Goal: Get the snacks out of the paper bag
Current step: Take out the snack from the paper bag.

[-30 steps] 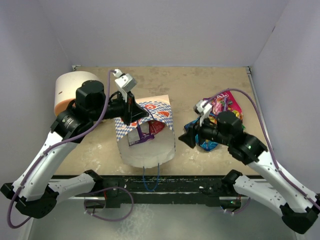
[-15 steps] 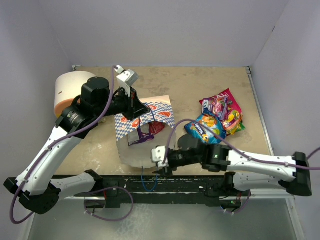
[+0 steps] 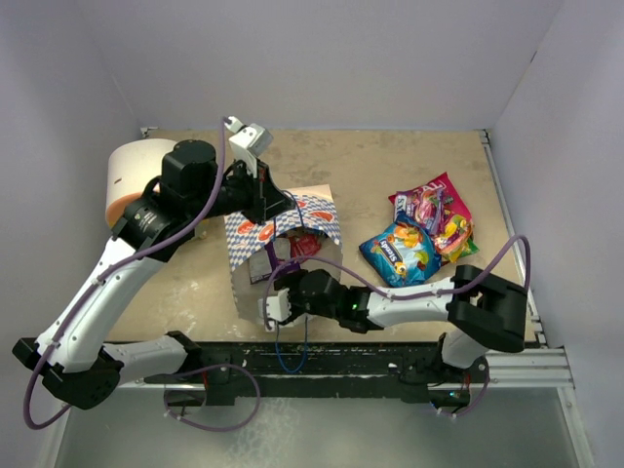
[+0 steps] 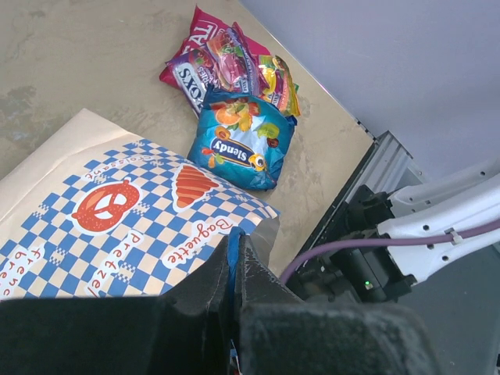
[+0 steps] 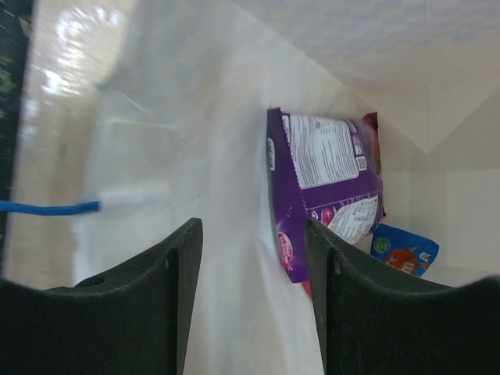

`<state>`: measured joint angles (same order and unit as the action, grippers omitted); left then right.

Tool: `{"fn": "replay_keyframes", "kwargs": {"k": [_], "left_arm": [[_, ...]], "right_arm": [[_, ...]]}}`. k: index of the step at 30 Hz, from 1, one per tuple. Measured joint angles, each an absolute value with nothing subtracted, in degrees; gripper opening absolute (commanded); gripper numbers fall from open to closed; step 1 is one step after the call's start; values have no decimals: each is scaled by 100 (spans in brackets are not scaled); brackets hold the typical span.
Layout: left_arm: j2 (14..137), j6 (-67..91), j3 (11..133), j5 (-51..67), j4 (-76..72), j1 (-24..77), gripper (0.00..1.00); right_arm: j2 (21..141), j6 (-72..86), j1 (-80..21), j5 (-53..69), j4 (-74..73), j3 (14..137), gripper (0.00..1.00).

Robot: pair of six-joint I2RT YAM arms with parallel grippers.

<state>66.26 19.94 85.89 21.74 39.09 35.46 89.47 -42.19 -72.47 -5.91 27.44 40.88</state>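
1. The right gripper (image 5: pixel 251 234) sits at the mouth of the paper bag (image 5: pixel 156 117) with its fingers (image 5: pixel 180 297) spread. Between them and straight ahead, the cream inner wall lies bare, an open lane.
2. Ahead and to its right a purple packet (image 5: pixel 328 187) narrows that lane, and a blue packet (image 5: pixel 402 250) lies deeper behind it.
3. To its left a thin blue cord (image 5: pixel 47 207) lies at the mouth's rim.
4. The left gripper (image 4: pixel 234 250) pinches the blue cord handle on the bag's upper lip, which roofs the mouth above the right gripper.
5. Beyond the left gripper's tips, loose snacks (image 4: pixel 234 78) crowd the bench (image 4: pixel 78 47).
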Motion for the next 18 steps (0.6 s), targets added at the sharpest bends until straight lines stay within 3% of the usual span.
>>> {"fn": "replay_keyframes", "kwargs": {"k": [7,18], "left_arm": [[6624,1994,8604,2078,3913,3546,0],[6764,1994,8934,2082,4150,3546,0]], "right_arm": [[9319,-4727,-6619,-196,3236,4270,61],[10396,-5245,-6598,62,3260,4923,63]]}}
